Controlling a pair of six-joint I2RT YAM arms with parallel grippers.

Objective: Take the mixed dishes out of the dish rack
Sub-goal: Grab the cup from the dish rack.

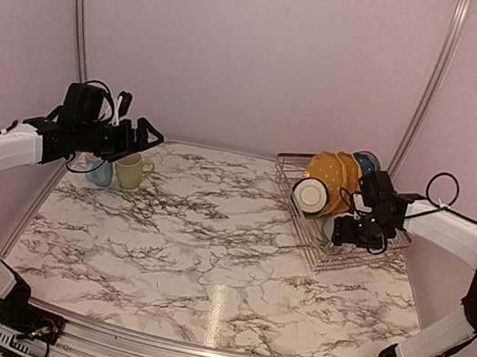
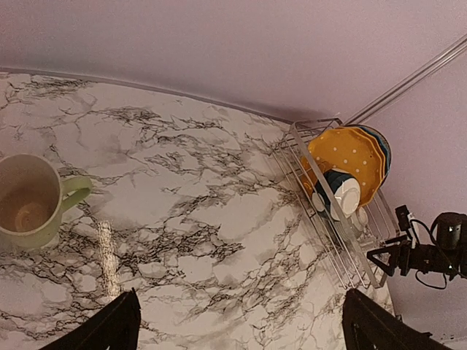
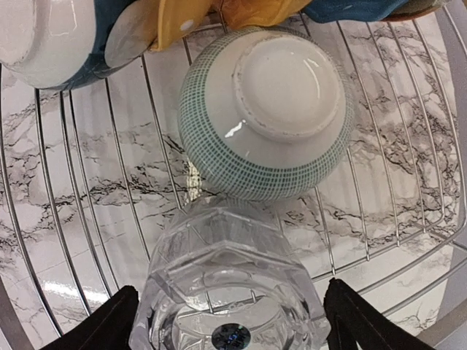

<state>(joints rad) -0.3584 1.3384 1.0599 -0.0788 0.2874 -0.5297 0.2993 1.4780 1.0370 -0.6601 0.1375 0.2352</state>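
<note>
Marble counter (image 1: 208,247), pinkish walls, and the rack (image 1: 336,256) on the right holds the plates (image 1: 332,172), an upside-down bowl (image 3: 266,109) and the glass (image 3: 230,284). The green mug (image 1: 132,171) and blue mug (image 1: 99,172) sit out at the far left. My right fingers (image 3: 109,324) straddle the glass, I'd say to lift it out next, but I can't tell if they're pinching it, and my left fingers (image 2: 109,328) hang wide apart and empty above the mugs.

Dotted plates (image 1: 332,172), bowl (image 3: 266,113), clear glass (image 3: 230,284) in wire rack (image 2: 332,248); pale-green mug (image 1: 131,172) outside
</note>
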